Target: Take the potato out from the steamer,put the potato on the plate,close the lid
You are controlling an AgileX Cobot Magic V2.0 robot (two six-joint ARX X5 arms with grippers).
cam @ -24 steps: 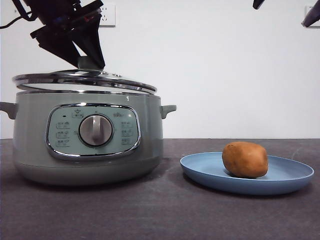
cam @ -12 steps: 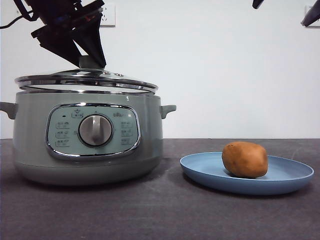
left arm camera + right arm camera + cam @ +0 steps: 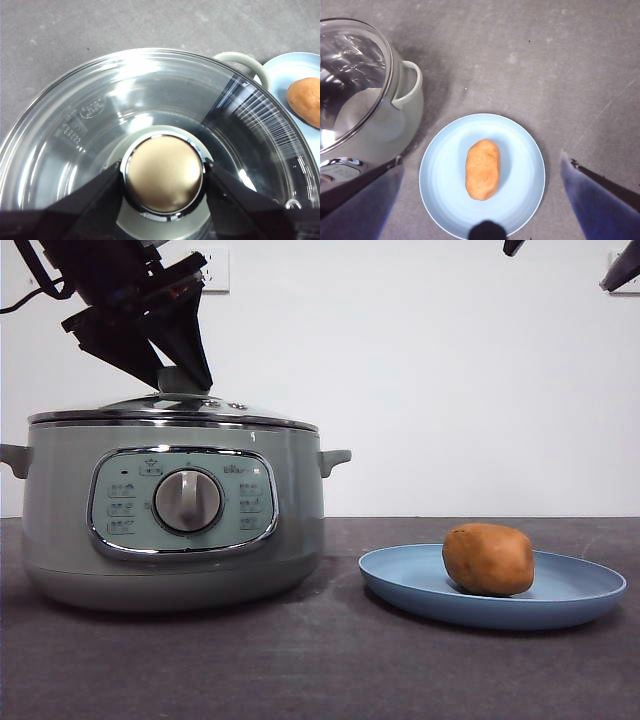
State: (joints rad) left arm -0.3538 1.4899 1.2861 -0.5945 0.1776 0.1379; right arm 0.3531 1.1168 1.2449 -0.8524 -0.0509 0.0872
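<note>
Potato [image 3: 488, 559] rests on the blue plate [image 3: 580, 596], while the left gripper [image 3: 163, 176], clamped on its knob, seats the lid [image 3: 170, 416] on the steamer [image 3: 290, 510]; the right gripper hangs open, waiting.

A round glass lid with steel rim [image 3: 170, 416] sits on a large pale green electric steamer [image 3: 175, 525] at left. To its right, an oval orange-brown potato [image 3: 488, 559] lies on a shallow blue plate [image 3: 585, 590].

Glass lid [image 3: 100, 130] is clear and glossy with a shiny steel rim; between the fingers [image 3: 95, 197], its knob [image 3: 164, 172] looks smooth satin; plate [image 3: 520, 150] matte; potato [image 3: 482, 169] dull-skinned.
</note>
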